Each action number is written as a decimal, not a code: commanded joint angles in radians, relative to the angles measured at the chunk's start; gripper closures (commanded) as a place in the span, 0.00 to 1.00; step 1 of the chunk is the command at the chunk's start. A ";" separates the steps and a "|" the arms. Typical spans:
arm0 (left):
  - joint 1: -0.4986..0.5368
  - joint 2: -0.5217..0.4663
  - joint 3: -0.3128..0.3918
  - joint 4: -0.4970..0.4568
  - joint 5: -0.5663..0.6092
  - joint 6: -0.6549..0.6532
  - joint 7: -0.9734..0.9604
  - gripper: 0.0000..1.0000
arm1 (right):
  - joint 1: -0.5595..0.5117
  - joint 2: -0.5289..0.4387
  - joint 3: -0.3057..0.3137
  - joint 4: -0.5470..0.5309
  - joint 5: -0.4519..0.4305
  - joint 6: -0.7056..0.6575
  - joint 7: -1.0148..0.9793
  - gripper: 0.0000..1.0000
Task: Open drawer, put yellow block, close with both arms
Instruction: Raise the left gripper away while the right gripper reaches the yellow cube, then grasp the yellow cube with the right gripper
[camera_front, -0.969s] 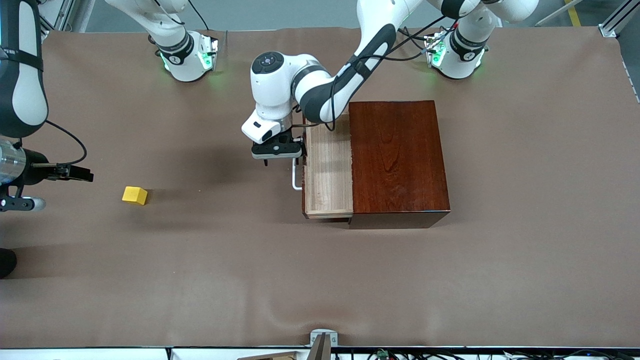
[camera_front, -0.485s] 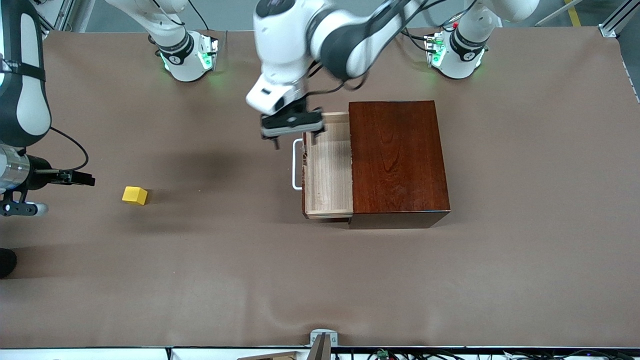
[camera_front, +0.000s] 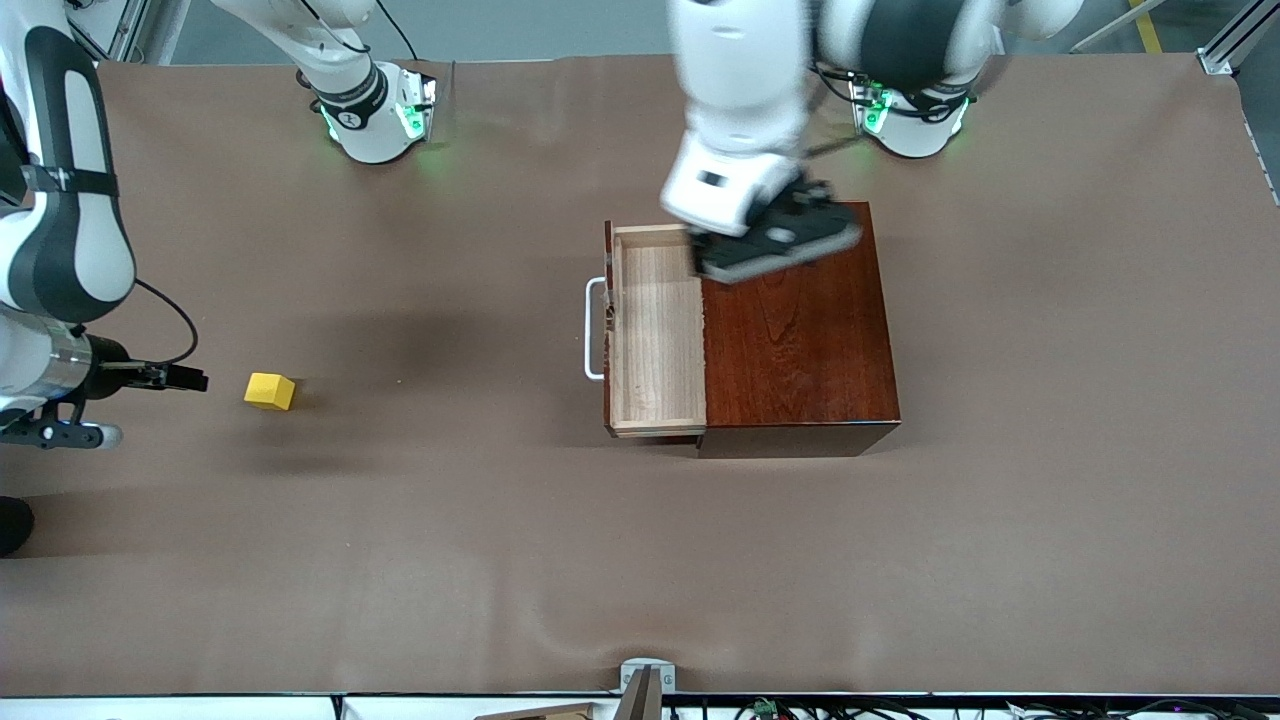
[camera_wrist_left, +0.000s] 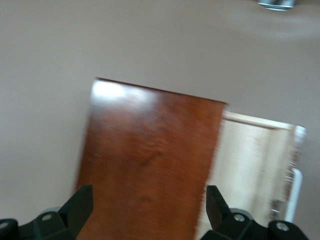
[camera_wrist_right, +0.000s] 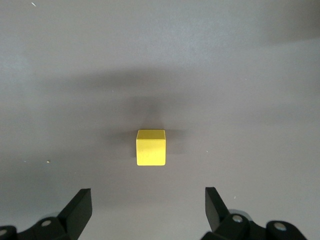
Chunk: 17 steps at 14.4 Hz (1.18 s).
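The drawer (camera_front: 655, 340) stands pulled out of the dark wooden box (camera_front: 795, 330), and its pale tray is empty. Its white handle (camera_front: 594, 330) is free. My left gripper (camera_front: 780, 245) hangs open and empty over the box's top, at the edge by the drawer. In the left wrist view the box (camera_wrist_left: 150, 160) fills the space between its fingers, with the drawer (camera_wrist_left: 250, 165) beside it. The yellow block (camera_front: 270, 391) lies on the table toward the right arm's end. My right gripper (camera_front: 195, 380) is open, still well above the table. In the right wrist view the block (camera_wrist_right: 150, 147) lies just ahead of the open fingers.
A brown mat (camera_front: 640, 560) covers the table. The two arm bases (camera_front: 375, 115) (camera_front: 910, 110) stand along the edge farthest from the front camera. A small metal bracket (camera_front: 645, 680) sits at the nearest edge.
My left gripper has left the drawer handle, risen and swung over the box top. My right gripper has moved slightly toward the yellow block. The drawer stays open.
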 joint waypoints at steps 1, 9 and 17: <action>0.104 -0.068 -0.013 -0.029 0.024 -0.057 0.157 0.00 | -0.015 -0.001 0.017 -0.030 0.001 0.013 0.009 0.00; 0.443 -0.178 -0.084 -0.086 -0.073 -0.086 0.489 0.00 | -0.024 0.001 0.017 -0.208 0.004 0.227 0.009 0.00; 0.625 -0.393 -0.147 -0.398 -0.139 0.084 0.700 0.00 | -0.026 0.061 0.017 -0.295 0.005 0.396 0.007 0.00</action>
